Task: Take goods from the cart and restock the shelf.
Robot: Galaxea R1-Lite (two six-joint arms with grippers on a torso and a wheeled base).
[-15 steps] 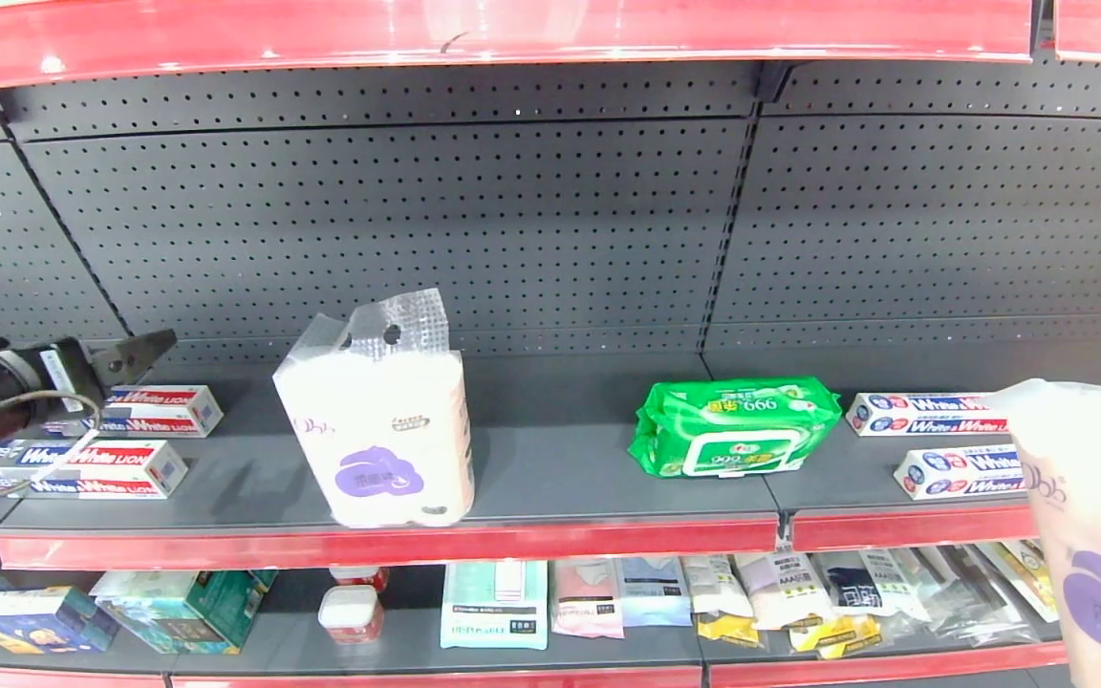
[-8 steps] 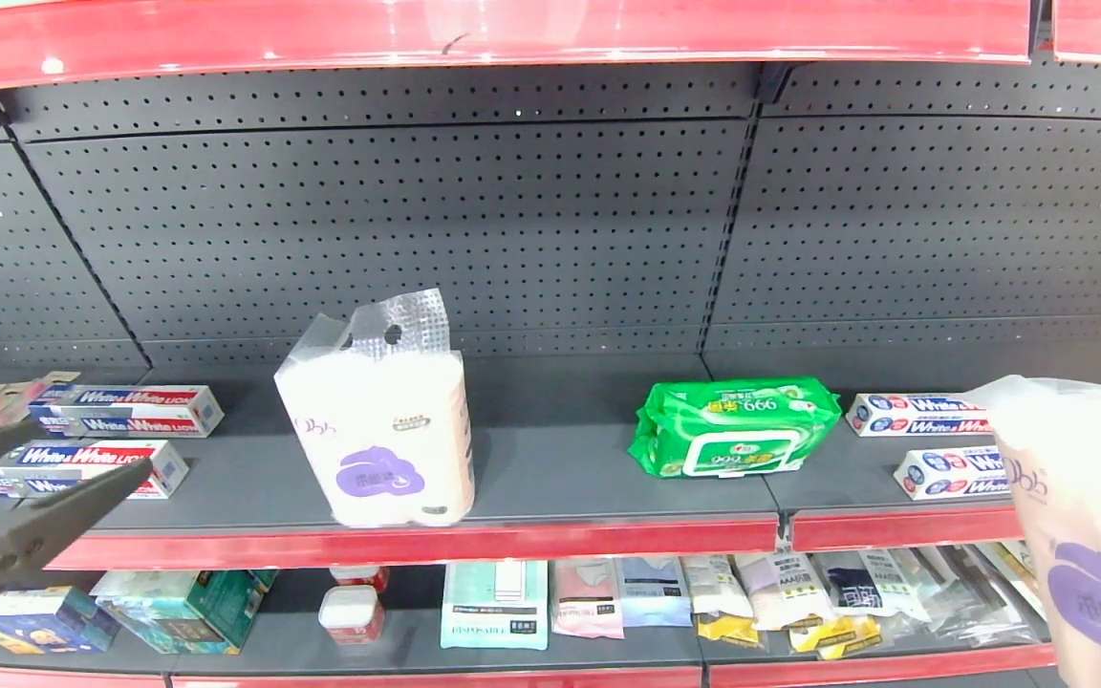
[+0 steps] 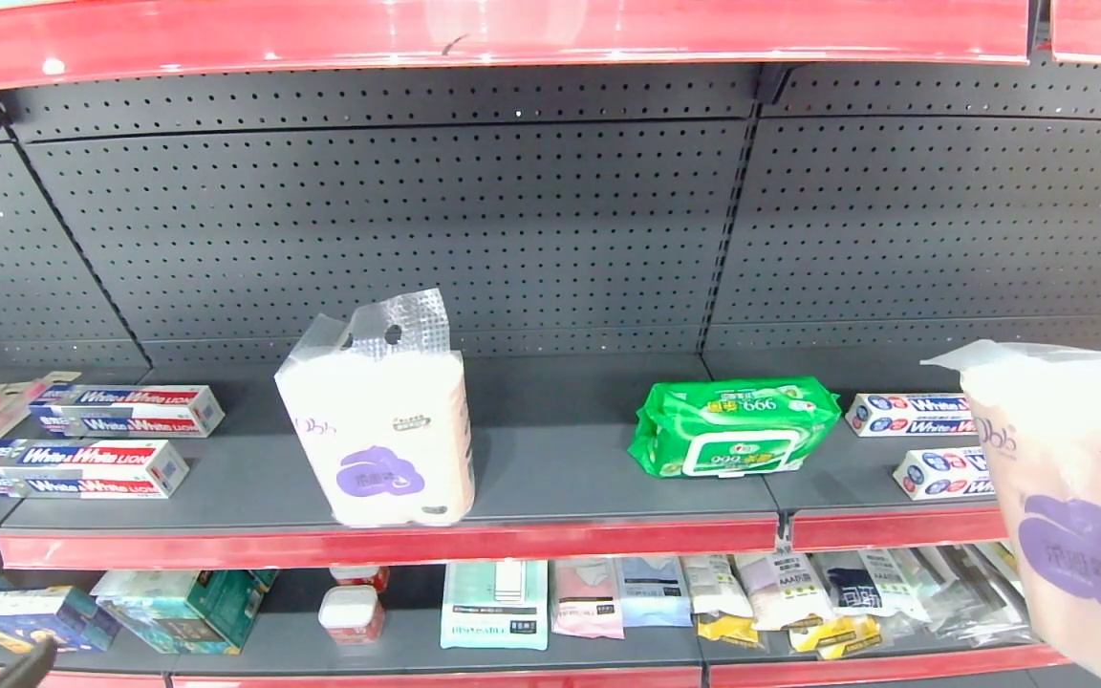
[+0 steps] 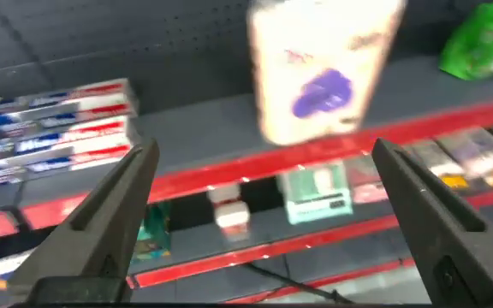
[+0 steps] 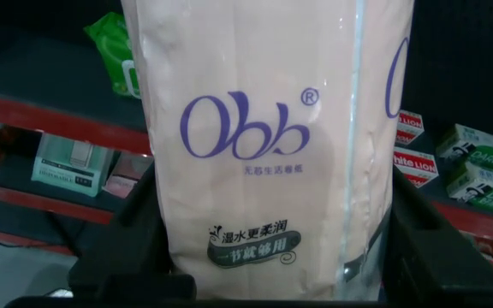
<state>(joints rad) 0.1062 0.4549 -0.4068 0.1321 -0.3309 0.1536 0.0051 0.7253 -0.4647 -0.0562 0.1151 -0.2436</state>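
Our right gripper (image 5: 276,218) holds a pack (image 3: 1076,459), jaws clamped on its sides, at the right end of the shelf (image 3: 560,449), in front of the toothpaste boxes (image 3: 942,473). Our left gripper (image 4: 265,152) hangs low, jaws wide apart. A second pack (image 3: 383,430) stands upright mid-shelf.

right of the green wipes pack (image 3: 735,426), the held tissue pack (image 3: 1076,497) is cut off at the edge and covers the ends of the toothpaste boxes (image 3: 942,473)
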